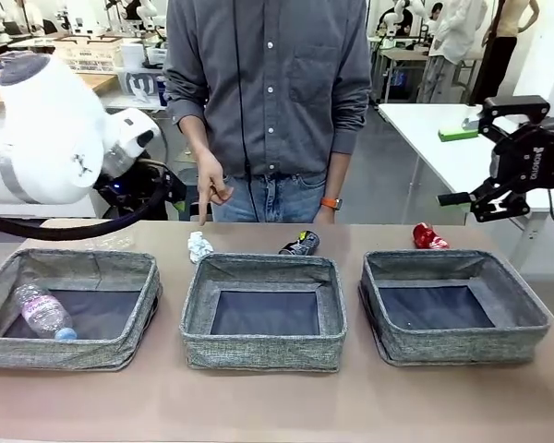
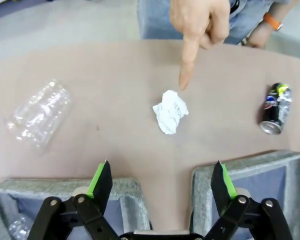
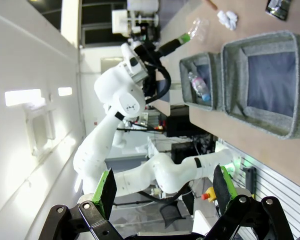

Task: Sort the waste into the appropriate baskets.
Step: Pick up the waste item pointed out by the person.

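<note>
The left arm's fingers (image 2: 101,180) are spread wide and empty, poised over the gap between the rims of the left basket (image 2: 65,186) and the middle basket (image 2: 255,165). Just beyond those rims, ahead of the fingers and slightly toward the right-hand pad, the crumpled white paper ball (image 2: 171,111) lies on the tabletop (image 2: 110,65). It is pointed at from the far side by the person's hand (image 2: 200,22), whose fingertip is just beside it. The ball is therefore judged to be the piece to be picked. The grasp would best be begun once that hand is withdrawn, with the fingers centred over the ball, lowered to the tabletop and closed gently, since paper gives. The ball is lumpy, with only a faint long axis running away from the fingers, so little wrist roll seems needed. Off to one side lies the clear plastic cup (image 2: 40,117) on its side, slanted. Off to the other lies the crushed black can (image 2: 275,110), lengthwise away from the fingers, one end turned toward them. The right arm's fingers (image 3: 107,186) are likewise spread and empty, held well clear of the tabletop.
</note>
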You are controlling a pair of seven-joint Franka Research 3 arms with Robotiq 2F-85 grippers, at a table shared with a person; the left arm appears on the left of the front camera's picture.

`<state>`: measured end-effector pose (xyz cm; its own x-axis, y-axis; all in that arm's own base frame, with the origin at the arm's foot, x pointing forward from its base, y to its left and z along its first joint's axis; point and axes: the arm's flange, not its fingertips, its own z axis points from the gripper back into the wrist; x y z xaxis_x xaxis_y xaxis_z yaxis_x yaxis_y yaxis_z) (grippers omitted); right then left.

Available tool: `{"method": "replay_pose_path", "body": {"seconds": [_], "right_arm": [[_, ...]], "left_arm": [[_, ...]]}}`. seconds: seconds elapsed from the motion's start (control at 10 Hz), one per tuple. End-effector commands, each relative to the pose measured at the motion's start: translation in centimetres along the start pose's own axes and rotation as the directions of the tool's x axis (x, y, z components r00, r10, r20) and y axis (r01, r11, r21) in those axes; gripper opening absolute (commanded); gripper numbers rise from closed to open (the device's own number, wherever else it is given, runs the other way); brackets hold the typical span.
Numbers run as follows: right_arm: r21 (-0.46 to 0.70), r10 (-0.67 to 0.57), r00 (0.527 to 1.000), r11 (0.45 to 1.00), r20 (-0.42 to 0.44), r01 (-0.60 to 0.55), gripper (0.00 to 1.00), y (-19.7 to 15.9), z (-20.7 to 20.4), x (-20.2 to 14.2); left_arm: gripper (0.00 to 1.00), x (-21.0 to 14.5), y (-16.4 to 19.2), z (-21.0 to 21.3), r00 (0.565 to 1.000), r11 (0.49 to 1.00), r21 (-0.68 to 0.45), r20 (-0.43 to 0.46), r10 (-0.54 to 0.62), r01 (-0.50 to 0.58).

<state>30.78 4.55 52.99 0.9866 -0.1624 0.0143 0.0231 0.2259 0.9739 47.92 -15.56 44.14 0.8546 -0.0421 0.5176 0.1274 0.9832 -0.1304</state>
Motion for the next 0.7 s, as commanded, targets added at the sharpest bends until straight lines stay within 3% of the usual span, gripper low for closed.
{"method": "replay_pose_path", "body": {"seconds": [0.0,0.3,0.6], "right_arm": [[0.02,-0.002,1.0,1.0,0.003,0.002,1.0,0.3,0.0,0.1],[0.02,-0.002,1.0,1.0,0.003,0.002,1.0,0.3,0.0,0.1],[0.02,-0.002,1.0,1.0,0.003,0.002,1.0,0.3,0.0,0.1]], "left_arm": [[1.0,2.6,-3.3,-2.4,0.999,0.996,0.089,-0.051,0.009,-0.005],[1.0,4.7,-4.7,-7.0,0.991,0.987,0.157,-0.116,0.06,-0.041],[1.0,4.0,-4.8,-10.5,0.972,0.989,0.141,-0.219,0.08,-0.05]]}}
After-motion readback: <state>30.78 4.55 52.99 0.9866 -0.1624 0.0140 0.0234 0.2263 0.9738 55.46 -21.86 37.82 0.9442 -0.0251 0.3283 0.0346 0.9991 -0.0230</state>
